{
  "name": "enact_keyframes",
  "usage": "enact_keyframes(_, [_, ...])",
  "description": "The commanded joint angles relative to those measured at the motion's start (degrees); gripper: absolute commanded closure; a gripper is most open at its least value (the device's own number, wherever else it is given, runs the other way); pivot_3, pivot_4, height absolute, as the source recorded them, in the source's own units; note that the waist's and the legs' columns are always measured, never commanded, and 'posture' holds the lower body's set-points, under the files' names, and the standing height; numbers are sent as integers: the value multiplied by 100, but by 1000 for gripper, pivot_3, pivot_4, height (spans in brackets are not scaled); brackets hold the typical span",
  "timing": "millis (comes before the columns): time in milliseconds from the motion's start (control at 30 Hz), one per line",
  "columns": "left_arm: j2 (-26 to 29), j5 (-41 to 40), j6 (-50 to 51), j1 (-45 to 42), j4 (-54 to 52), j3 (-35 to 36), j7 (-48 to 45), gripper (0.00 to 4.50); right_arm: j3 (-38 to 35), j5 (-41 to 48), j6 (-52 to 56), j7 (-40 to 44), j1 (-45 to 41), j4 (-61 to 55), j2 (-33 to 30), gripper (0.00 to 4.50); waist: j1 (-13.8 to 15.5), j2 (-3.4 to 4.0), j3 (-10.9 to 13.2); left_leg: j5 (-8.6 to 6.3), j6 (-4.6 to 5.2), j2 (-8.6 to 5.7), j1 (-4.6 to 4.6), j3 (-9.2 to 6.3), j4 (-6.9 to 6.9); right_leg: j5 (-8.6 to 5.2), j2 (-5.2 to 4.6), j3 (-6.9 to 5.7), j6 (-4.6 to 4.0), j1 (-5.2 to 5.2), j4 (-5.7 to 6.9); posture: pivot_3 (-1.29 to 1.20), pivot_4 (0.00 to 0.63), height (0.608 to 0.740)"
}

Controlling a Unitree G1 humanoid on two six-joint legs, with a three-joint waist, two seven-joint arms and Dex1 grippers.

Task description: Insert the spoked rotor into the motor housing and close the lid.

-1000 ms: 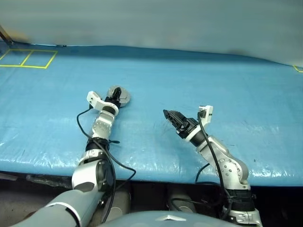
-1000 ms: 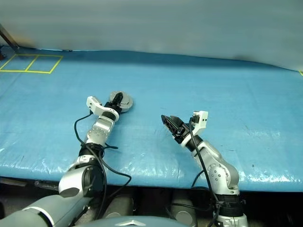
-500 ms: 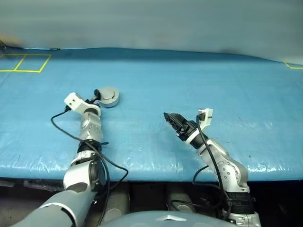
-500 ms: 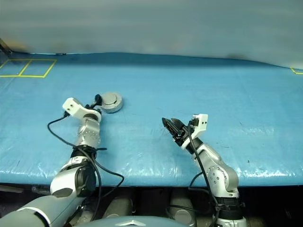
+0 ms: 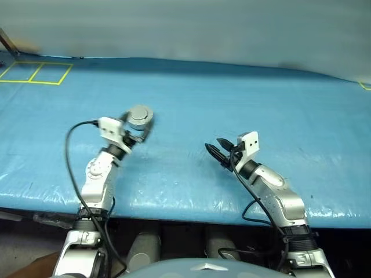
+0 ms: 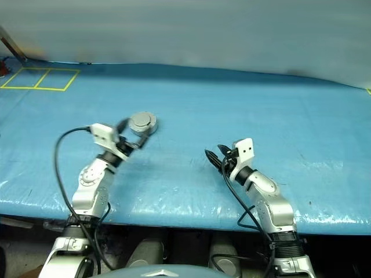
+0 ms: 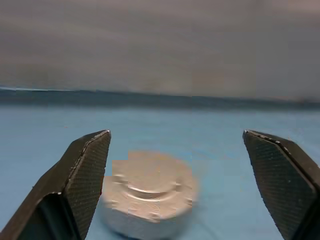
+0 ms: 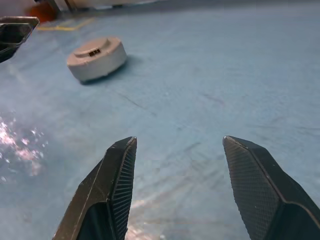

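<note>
The motor housing (image 5: 139, 116) is a short, round, pale grey cylinder standing on the blue table, left of centre. A flat lid (image 7: 147, 187) covers its top, so the spoked rotor is hidden. My left gripper (image 5: 134, 126) hangs just on the near side of the housing, open wide and holding nothing. In the left wrist view its fingers (image 7: 87, 170) stand apart with the housing beyond them. My right gripper (image 5: 217, 150) hovers low over the middle of the table, open and empty. It points left toward the housing (image 8: 96, 57), well short of it.
Blue plastic sheeting covers the whole table (image 5: 243, 98), which ends at a front edge (image 5: 191, 211) near me. Yellow tape squares (image 5: 35, 72) mark the far left corner. A grey wall runs behind the table.
My left gripper has opened, let go of the housing and drawn back toward me. The right gripper has rolled and sunk a little. The camera has shifted.
</note>
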Motion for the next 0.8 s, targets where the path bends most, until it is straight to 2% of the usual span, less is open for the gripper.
enact_keyframes(33, [332,342,314,47,-299,-367,-465,20,-139,-197,-504,217,-184,155,-131,1581,-51,3,2,0,0,5,1,5,-3,1,3,0,-4,-3,2,0,150,740])
enact_keyframes(200, [481,662,354,152,-190,-577,-683,20,-277,-107,-900,685,-173,242,-240,1581,-77,4,2,0,0,27,6,11,-4,4,21,-1,-18,-7,7,0,150,740])
enact_keyframes(300, [460,585,373,215,-282,-544,-836,0,-305,-40,-861,923,-137,184,-305,1016,-67,3,2,0,0,26,5,12,-3,4,20,0,-17,-5,2,0,150,740])
enact_keyframes(400, [471,520,436,236,-354,-545,-1016,0,-317,-93,-961,1021,-103,164,-308,21,-48,3,2,0,0,26,5,12,-1,5,19,0,-16,-5,2,0,150,740])
enact_keyframes(567, [438,508,460,254,-401,-495,-1088,0,-252,-87,-853,1172,-90,126,-328,21,-28,3,2,0,0,26,5,13,-1,5,19,1,-16,-5,3,0,150,740])
enact_keyframes(800, [319,405,494,257,-538,-396,-1049,0,-172,-540,-1151,919,-147,253,-266,21,-15,3,2,0,0,26,5,13,0,5,19,0,-16,-5,3,0,150,740])
